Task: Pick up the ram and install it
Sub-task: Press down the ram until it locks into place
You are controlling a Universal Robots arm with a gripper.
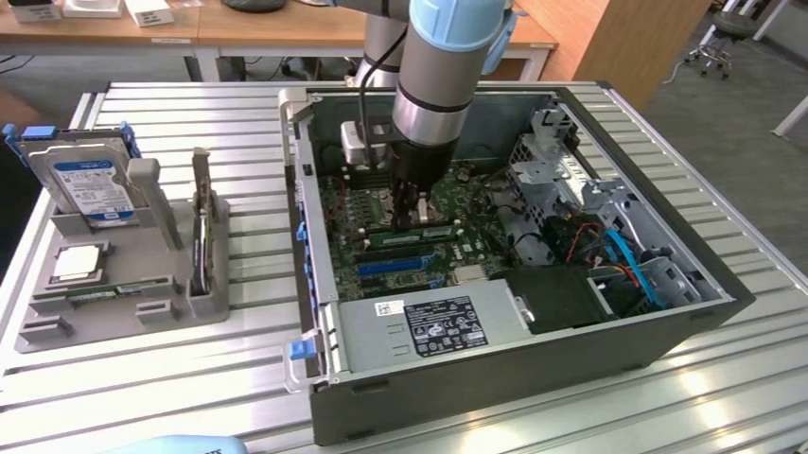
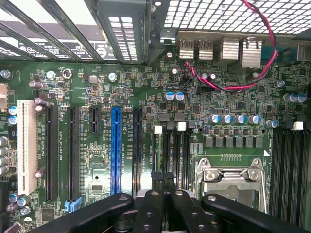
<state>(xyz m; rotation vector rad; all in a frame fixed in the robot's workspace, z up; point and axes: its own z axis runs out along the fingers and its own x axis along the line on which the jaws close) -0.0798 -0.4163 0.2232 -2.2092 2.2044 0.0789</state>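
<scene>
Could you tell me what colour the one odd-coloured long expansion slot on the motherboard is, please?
Bright blue; the expansion slot shows best in the wrist view.

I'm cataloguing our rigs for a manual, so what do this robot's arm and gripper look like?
The arm is a silver-grey metal tube with pale blue plastic joint caps and a darker band near the wrist. A black cable runs down beside it to a white box-shaped unit at the wrist. The gripper is matte black, with angular linkage bars dotted with round screw heads.

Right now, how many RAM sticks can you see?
2. One RAM stick lies in the grey tray's front slot, at the exterior view's left; the other sits on the motherboard, at the fingers. More may hide behind the arm.
</scene>
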